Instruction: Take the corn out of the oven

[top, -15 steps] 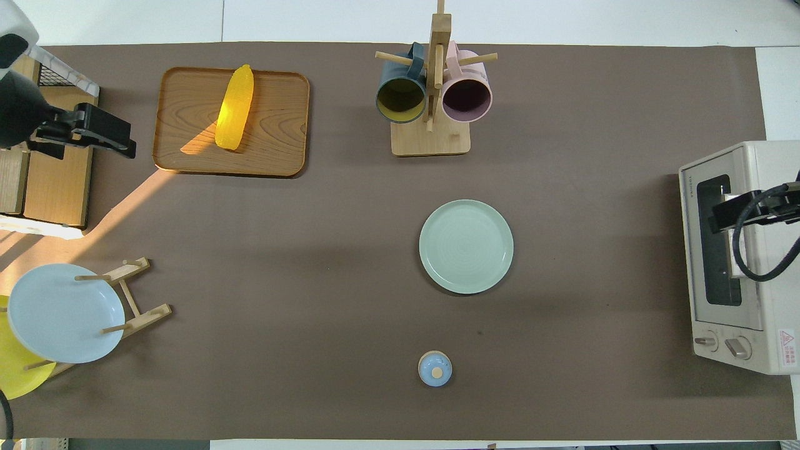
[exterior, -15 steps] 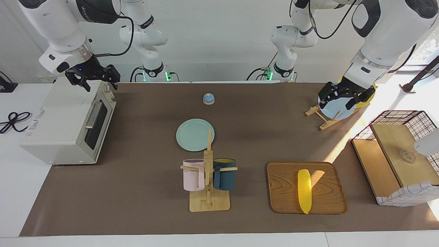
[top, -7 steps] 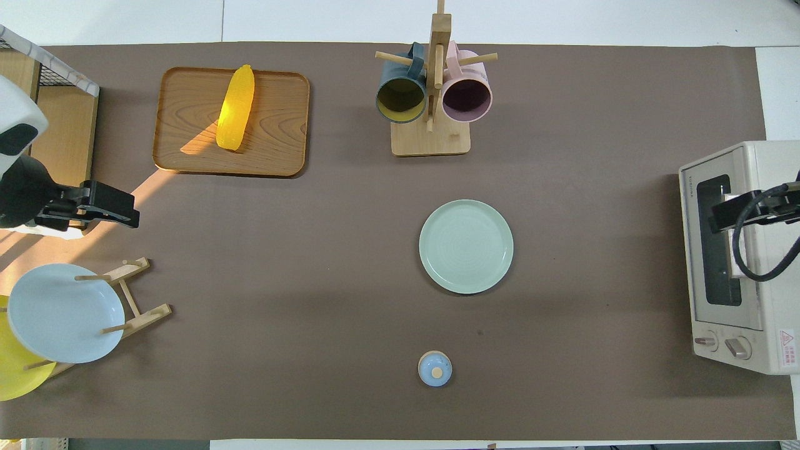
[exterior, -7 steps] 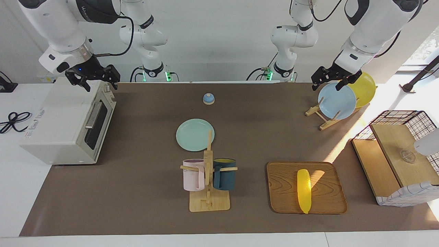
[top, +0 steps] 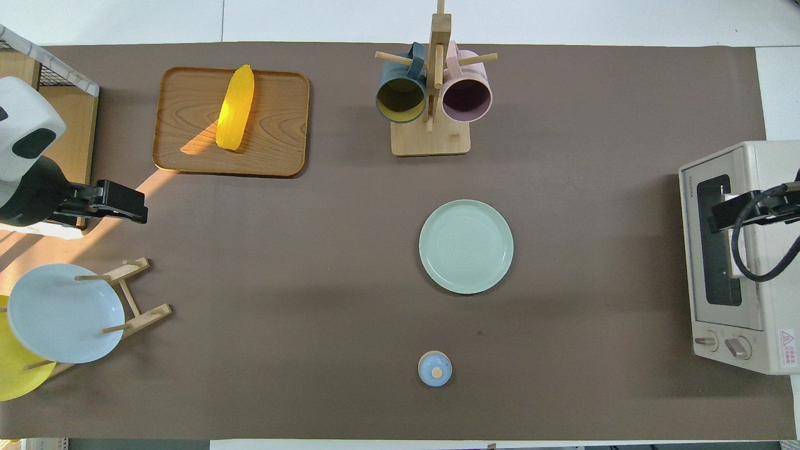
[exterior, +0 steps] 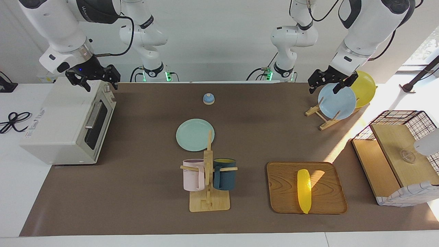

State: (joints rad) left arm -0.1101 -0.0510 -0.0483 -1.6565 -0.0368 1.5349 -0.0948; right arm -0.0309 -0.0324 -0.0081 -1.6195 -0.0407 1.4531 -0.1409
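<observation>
Facing view, change: left gripper (exterior: 329, 83) has drifted sideways across the blue plate (exterior: 336, 101) in the plate rack (exterior: 320, 116) and now shows at the plate's upper rim, toward the middle of the tabletop (exterior: 144, 192); a second ago it sat slightly higher, in front of the plate.
Facing view, left fingers: spread, holding nothing.
Facing view, right gripper (exterior: 92, 77): unmoved over the top of the oven (exterior: 65, 120); fingers spread, empty.
Facing view, oven door: shut; dark glass and bar handle face the tabletop's middle.
Facing view, corn (exterior: 304, 190): lying on the wooden tray (exterior: 325, 199), well apart from the oven, toward the left arm's end of the tabletop.
Facing view, corn axis: long axis runs from the robots' side toward the farther edge; one tapered tip overhangs the tray's farther rim.
Facing view, meaning: judged, the corn is already out and the left arm is withdrawing; little or nothing remains.
Overhead view, change: left gripper (top: 119, 203) has drifted nearer the robots along the tabletop edge, now between the tray (top: 275, 125) and the plate rack (top: 134, 300).
Overhead view, corn (top: 235, 108): flat on the tray, slightly slanted; the farther tip reaches the tray's rim.
Overhead view, right gripper (top: 744, 209): over the oven (top: 731, 325), waiting.
</observation>
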